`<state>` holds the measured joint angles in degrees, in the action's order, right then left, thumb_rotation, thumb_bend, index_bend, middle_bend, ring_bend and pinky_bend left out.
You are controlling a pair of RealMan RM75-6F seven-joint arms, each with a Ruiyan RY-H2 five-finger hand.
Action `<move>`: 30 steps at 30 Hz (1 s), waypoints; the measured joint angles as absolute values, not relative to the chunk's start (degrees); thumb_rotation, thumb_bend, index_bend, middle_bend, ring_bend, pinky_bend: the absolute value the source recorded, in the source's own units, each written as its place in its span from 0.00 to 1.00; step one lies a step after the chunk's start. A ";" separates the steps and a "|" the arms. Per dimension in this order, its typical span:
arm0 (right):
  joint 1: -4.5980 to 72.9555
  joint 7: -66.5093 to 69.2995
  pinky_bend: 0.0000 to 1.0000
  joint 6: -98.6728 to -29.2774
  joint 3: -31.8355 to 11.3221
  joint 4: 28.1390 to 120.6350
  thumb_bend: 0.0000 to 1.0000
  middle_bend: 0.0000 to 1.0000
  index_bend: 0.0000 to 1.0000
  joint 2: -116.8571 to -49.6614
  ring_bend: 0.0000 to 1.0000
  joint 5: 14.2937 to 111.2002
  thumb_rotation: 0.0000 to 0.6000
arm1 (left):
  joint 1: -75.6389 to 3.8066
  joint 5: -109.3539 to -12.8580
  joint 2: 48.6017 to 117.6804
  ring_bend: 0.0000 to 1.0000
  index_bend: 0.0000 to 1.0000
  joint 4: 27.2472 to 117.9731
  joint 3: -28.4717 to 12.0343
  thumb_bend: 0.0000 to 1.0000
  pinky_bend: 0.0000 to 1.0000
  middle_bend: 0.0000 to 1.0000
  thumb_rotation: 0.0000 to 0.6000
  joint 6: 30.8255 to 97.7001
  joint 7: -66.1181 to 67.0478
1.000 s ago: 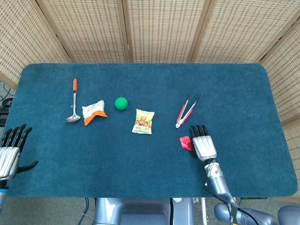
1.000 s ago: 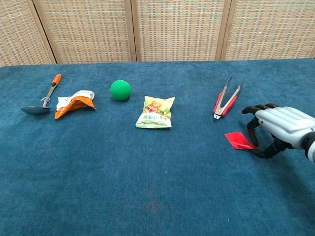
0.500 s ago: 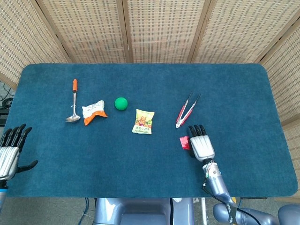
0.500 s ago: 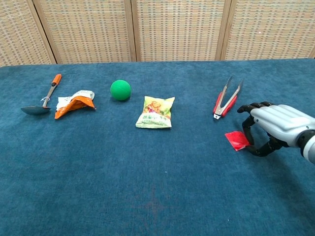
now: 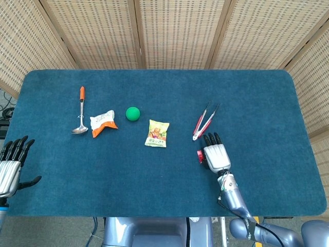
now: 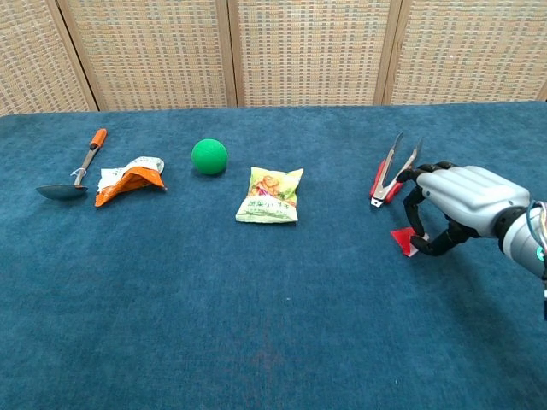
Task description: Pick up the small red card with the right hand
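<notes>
Blue table cloth (image 5: pixel 154 175): right hand (image 6: pixel 457 205) pinching small red card (image 6: pixel 402 239) just below tongs (image 6: pixel 390 176); left hand (image 5: pixel 11 164) open, far left

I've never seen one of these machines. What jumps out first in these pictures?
The silver right hand stands out, fingers curled over a small red card near the table's right front, beside red tongs. Next, the green ball and a yellow snack bag catch the eye mid-table. Far left lie an orange-handled spoon and an orange-and-white wrapper.
</notes>
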<state>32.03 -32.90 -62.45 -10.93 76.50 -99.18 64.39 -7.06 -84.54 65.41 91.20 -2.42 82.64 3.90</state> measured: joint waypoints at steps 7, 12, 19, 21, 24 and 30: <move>34.07 -35.39 0.00 -62.63 -13.45 78.68 0.52 0.11 0.64 -97.67 0.00 63.10 1.00 | -7.03 -84.57 65.37 0.00 0.00 91.25 -2.42 0.06 0.00 0.00 1.00 82.74 3.85; 34.85 -36.84 0.00 -63.37 -14.47 80.94 0.52 0.11 0.64 -96.26 0.00 62.61 1.00 | -7.00 -84.51 65.29 0.00 0.00 91.32 -2.47 0.06 0.00 0.00 1.00 82.83 3.77; 34.14 -37.54 0.00 -66.95 -14.83 86.78 0.50 0.10 0.64 -92.30 0.00 63.41 1.00 | -6.78 -84.76 65.00 0.00 0.00 91.49 -2.52 0.06 0.00 0.00 1.00 83.44 3.26; 33.35 -37.07 0.00 -68.28 -14.67 88.88 0.48 0.09 0.63 -90.48 0.00 64.14 1.00 | -6.70 -84.95 64.89 0.00 0.00 91.58 -2.51 0.06 0.00 0.00 1.00 83.71 3.14; 31.60 -35.25 0.00 -71.08 -14.05 91.75 0.46 0.02 0.56 -87.81 0.00 66.61 1.00 | -6.54 -85.28 64.68 0.00 0.00 91.85 -2.50 0.06 0.00 0.00 1.00 84.18 2.97; 26.24 -26.88 0.00 -76.64 -10.65 96.69 0.34 0.00 0.31 -81.79 0.00 73.53 1.00 | -6.28 -86.26 64.56 0.00 0.00 92.27 -2.28 0.06 0.00 0.00 1.00 85.01 3.11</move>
<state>26.24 -26.88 -76.64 -10.65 96.69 -81.79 73.53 -6.28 -86.26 64.56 92.27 -2.28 85.01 3.11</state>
